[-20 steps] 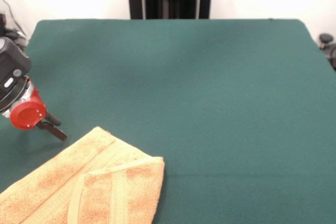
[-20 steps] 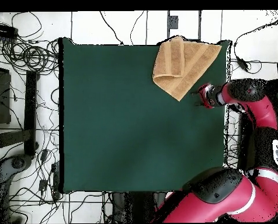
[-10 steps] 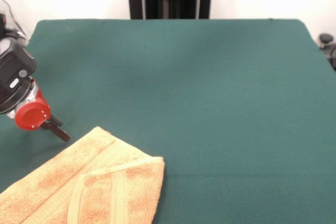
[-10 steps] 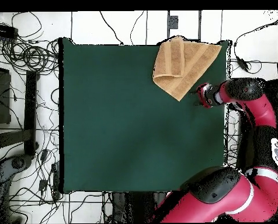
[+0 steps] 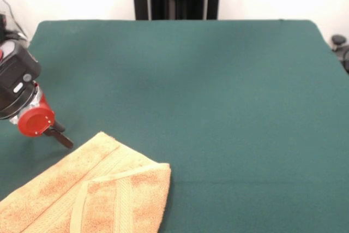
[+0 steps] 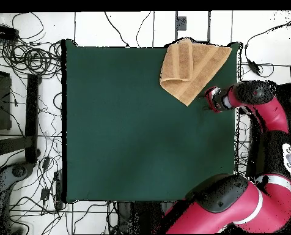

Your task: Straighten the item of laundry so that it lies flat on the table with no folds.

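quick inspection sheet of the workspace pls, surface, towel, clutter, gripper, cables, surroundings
surface: dark green table, mostly bare
job's things: golden-tan towel at one table corner, still folded, one flap doubled over the rest; in the front view it runs off the picture's bottom edge
clutter: nothing seen on the table besides the towel
grippers: gripper low over the table beside the towel's edge, not touching it; it is open
cables: many loose cables on the floor beside and behind the table
surroundings: white tiled floor; red robot arm along one table side

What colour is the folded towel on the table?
Golden tan, with a woven band stripe; the towel shows best in the front view.
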Tool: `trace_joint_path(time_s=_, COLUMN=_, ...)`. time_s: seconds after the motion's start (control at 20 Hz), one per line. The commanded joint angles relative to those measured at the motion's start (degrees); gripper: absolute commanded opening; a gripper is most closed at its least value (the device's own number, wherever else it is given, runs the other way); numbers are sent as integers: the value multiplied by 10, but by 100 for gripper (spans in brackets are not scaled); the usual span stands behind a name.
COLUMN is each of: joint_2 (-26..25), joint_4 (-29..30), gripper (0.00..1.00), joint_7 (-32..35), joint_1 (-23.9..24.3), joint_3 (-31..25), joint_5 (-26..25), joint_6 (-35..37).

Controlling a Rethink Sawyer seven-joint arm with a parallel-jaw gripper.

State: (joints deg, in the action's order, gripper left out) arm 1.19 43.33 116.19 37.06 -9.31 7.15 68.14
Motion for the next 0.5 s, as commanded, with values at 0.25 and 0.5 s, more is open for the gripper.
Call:
trace_joint_path(time_s=0.25, joint_2=-43, joint_4=102, gripper=100, joint_7=180, joint_1=-52, joint_3=-66, joint_5=58, joint_6=-237)
trace_joint_path(time_s=0.5, joint_2=-38, joint_4=134, gripper=100, joint_7=351, joint_1=-68, joint_3=-51, joint_5=147, joint_6=-180)
